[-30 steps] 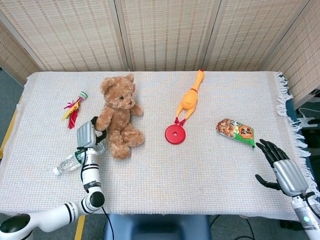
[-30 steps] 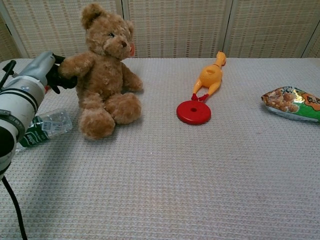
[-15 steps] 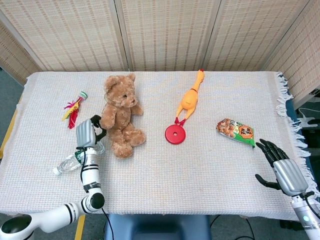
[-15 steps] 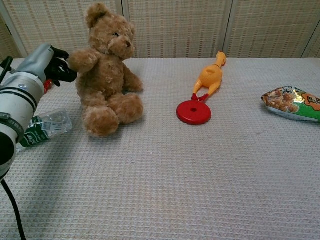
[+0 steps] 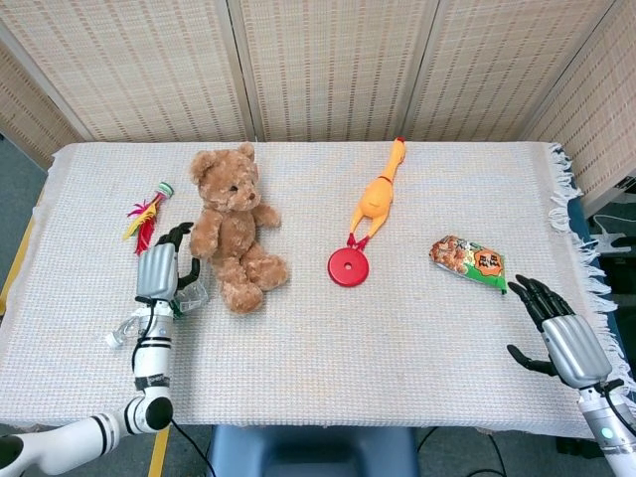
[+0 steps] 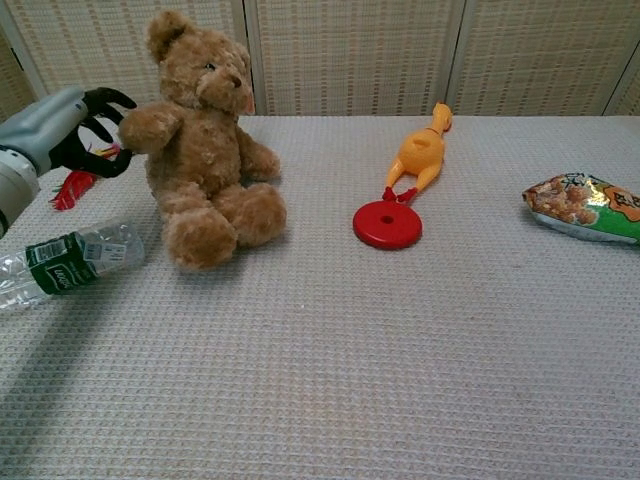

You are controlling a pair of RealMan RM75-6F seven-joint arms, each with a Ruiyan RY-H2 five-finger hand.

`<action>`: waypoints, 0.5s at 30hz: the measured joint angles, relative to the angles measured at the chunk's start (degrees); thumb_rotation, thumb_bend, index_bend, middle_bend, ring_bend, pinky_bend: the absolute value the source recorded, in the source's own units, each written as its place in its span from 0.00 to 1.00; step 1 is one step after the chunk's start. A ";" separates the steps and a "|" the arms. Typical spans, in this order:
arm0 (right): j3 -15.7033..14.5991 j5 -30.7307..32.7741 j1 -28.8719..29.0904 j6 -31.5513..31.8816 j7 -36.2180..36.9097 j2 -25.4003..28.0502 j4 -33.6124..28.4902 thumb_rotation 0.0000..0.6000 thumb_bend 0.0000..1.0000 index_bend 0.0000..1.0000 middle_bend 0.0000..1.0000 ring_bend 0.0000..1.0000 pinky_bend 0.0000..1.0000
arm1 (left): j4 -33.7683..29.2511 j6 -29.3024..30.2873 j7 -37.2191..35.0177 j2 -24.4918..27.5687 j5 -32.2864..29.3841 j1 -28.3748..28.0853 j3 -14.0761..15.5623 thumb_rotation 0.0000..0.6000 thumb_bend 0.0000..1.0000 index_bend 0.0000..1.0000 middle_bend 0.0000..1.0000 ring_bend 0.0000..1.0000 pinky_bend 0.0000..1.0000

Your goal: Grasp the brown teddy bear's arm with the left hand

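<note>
bear point(image 5: 231, 229) sits upright left of the red disc point(image 5: 349, 266) | left hand point(image 5: 159, 269) hovers beside its near arm, fingers spread, holding nothing | advice: move left hand clear of the bear | right hand point(image 5: 559, 328) idle, splayed

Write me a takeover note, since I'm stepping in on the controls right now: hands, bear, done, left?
Left hand: open, fingers spread just beside the teddy bear's arm, holding nothing.
Right hand: open, idle near the table's right edge.
Teddy bear: sitting upright, a plastic bottle lying to its left.
Done: the bear's arm gripped and let go.
Left: move the left hand clear of the bear.
</note>
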 measured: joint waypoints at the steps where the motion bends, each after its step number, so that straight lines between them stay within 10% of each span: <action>1: 0.01 0.15 -0.02 -0.08 -0.22 0.01 -0.11 1.00 0.15 0.00 0.00 0.00 0.15 | -0.63 0.61 -0.06 1.97 2.27 0.98 1.74 1.00 0.45 0.09 0.13 0.16 0.44; 15: -0.02 0.54 -0.82 0.74 -3.98 -0.62 -0.89 1.00 0.15 0.00 0.00 0.00 0.15 | -13.00 8.14 6.64 21.02 15.42 16.04 21.31 1.00 0.44 0.10 0.13 0.14 0.39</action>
